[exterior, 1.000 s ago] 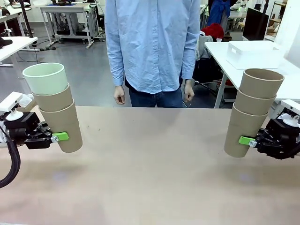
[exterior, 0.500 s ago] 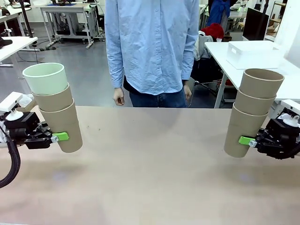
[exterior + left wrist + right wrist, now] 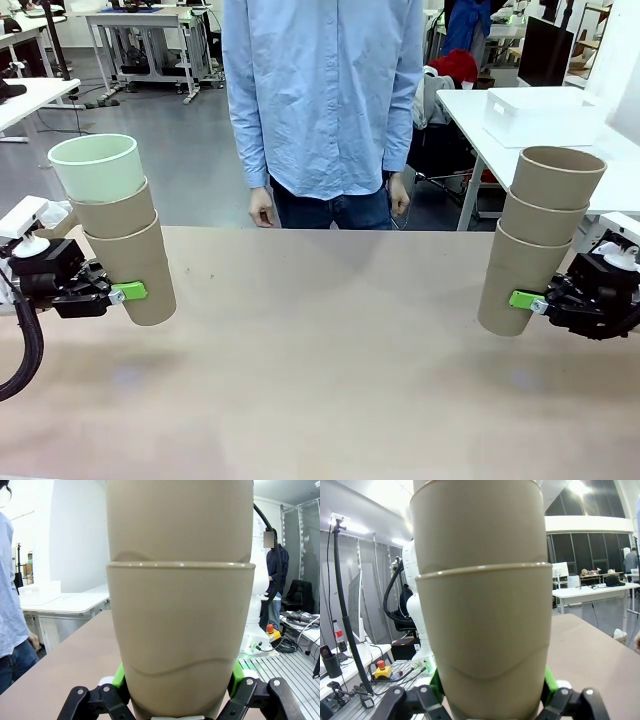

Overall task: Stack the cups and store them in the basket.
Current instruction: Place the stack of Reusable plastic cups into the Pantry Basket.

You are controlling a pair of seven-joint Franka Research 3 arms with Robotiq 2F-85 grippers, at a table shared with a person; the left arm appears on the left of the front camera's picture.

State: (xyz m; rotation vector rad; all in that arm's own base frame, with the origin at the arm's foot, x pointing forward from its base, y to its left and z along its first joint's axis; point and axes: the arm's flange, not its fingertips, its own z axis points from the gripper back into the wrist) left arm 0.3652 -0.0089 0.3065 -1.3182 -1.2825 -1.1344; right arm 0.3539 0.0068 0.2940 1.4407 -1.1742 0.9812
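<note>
The left gripper (image 3: 130, 291) is well above the table at the left side, fingers horizontal and pointing inward, pads (image 3: 119, 677) clamped on the left cup stack (image 3: 125, 235). The right gripper (image 3: 522, 300) mirrors this on the right cup stack (image 3: 535, 235). Both wrists appear roughly level, though mostly out of frame.

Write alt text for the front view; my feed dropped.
Each gripper grips a tilted three-cup stack by its bottom cup over the table: the left gripper has two tan cups topped by a mint cup, the right gripper an all-tan stack. A person in a light blue shirt stands at the far side, hands down.
</note>
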